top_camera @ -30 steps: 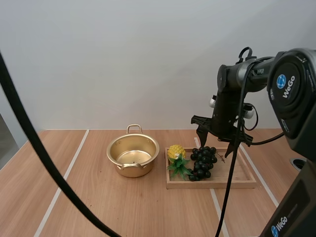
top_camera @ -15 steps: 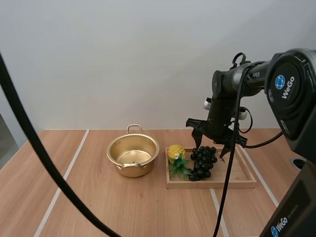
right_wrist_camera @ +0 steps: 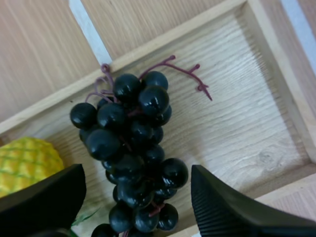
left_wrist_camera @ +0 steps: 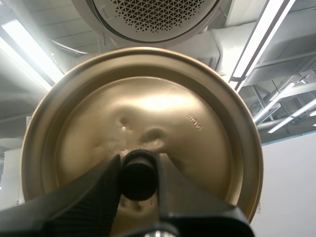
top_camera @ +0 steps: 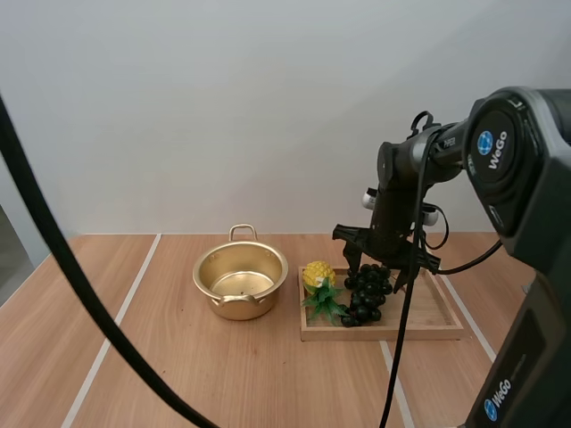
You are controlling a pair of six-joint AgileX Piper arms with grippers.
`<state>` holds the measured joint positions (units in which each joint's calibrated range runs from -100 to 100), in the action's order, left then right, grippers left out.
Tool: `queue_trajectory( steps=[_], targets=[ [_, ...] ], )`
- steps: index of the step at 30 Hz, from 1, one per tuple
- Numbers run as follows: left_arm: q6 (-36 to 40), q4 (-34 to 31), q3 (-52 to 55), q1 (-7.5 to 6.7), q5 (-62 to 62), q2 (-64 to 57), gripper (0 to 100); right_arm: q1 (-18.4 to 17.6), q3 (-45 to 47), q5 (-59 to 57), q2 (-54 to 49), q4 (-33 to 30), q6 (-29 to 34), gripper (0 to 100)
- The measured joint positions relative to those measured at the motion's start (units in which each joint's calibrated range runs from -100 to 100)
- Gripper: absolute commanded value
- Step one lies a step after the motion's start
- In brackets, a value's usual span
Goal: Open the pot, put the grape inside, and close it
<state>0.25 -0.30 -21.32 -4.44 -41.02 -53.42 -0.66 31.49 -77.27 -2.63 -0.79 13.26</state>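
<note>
1. The golden pot (top_camera: pixel 241 281) stands open on the worktop (top_camera: pixel 178 374), left of the wooden tray (top_camera: pixel 428 312) and apart from it. Its bowl looks empty.
2. Our left end effector (left_wrist_camera: pixel 139 168) pinches the black knob (left_wrist_camera: pixel 139 177) of the lid (left_wrist_camera: pixel 197 128) and holds the lid up, off the pot.
3. The grapes (right_wrist_camera: pixel 131 148), a dark bunch with a reddish stem, lie in the tray just beside a toy pineapple (right_wrist_camera: pixel 27 163).
4. Our right end effector (top_camera: pixel 384 263) hangs right over the bunch with its fingers spread wide, one to each side of the grapes and gripping nothing.
5. We judge the opening to be done and the step in hand to be the pick of the grapes. The transfer and the closing are not yet done.
6. The next move calls for a straight descent until the fingers flank the thick of the bunch, then a gentle squeeze.
7. We should keep clear of the pineapple's leaves and the tray's rim. A loose bunch may sag or slip when lifted, so a grip near its middle seems safest.
</note>
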Motion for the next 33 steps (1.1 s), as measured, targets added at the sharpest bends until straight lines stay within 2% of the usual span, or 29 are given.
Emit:
queue_trajectory(
  steps=[8,18,33],
  targets=[
    [0.0,0.0,0.0,0.0,0.0,0.0,0,-0.3,0.0,2.9,2.5,0.0,0.0,100],
    [0.0,0.0,0.0,0.0,0.0,0.0,0,-4.1,0.0,4.3,6.9,-6.8,5.1,100],
    [0.0,0.0,0.0,0.0,0.0,0.0,0,-3.5,0.0,8.2,7.5,-6.1,7.3,100]
  ],
)
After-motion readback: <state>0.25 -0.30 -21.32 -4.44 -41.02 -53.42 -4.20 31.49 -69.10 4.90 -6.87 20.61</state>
